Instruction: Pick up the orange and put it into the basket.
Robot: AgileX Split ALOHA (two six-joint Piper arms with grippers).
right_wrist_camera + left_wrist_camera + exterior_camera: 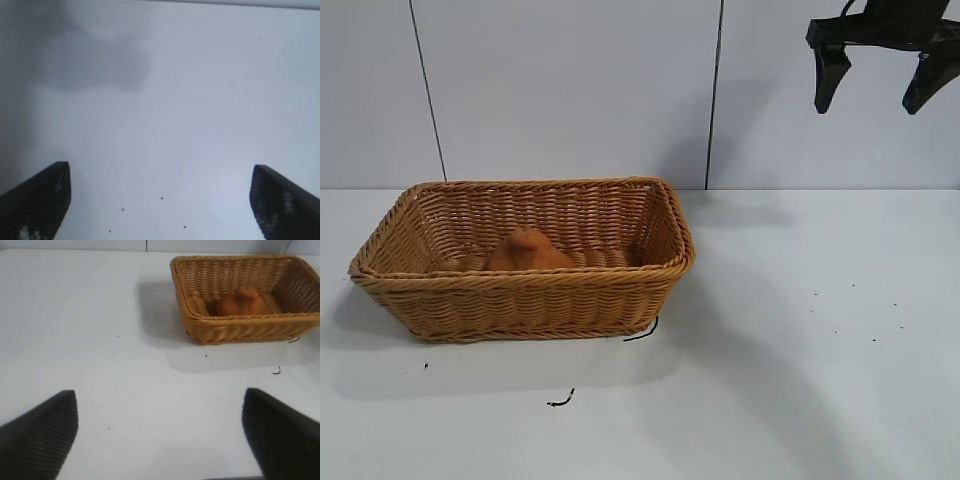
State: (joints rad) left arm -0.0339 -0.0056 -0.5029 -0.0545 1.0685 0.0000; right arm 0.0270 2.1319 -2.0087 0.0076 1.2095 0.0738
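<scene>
Now, at centre left of the exterior view, the basket (525, 262) is sitting on the white table (800, 330), and the orange (527, 252) is lying inside it — on the floor. The left gripper (160, 432) is spreading wide over bare tabletop, while at upper right the right gripper (873, 85) is hanging high, fingers parted — holding nothing.

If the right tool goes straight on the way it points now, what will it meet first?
Most likely the bare white table. The right tool hangs open, high above the table, pointing down, and its wrist view shows only tabletop between the fingers. The basket with the orange stands well to the side.
</scene>
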